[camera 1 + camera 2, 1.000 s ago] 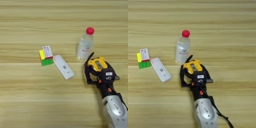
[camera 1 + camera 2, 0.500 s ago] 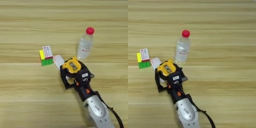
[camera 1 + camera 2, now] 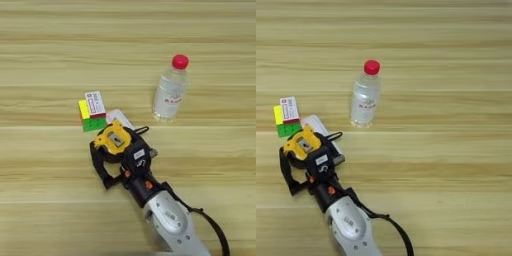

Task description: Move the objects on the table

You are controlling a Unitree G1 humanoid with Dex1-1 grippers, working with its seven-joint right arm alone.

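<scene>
The surface (image 3: 45,50) carries four things, and the silver forearm (image 3: 172,225) reaches in from 5 o'clock toward its centre. The bottle (image 3: 170,90) stands upright at 1 o'clock, unmoved. Half a second ago the gripper (image 3: 112,155), clenched on the tape measure (image 3: 114,139), sat just below the bottle; now it has carried the tape leftward over the white device (image 3: 120,116), hiding most of it. The puzzle cube (image 3: 91,115) with its small box (image 3: 95,103) lies just beyond, at 10 o'clock. The tape measure appears to be heading for a new spot left of the others.
</scene>
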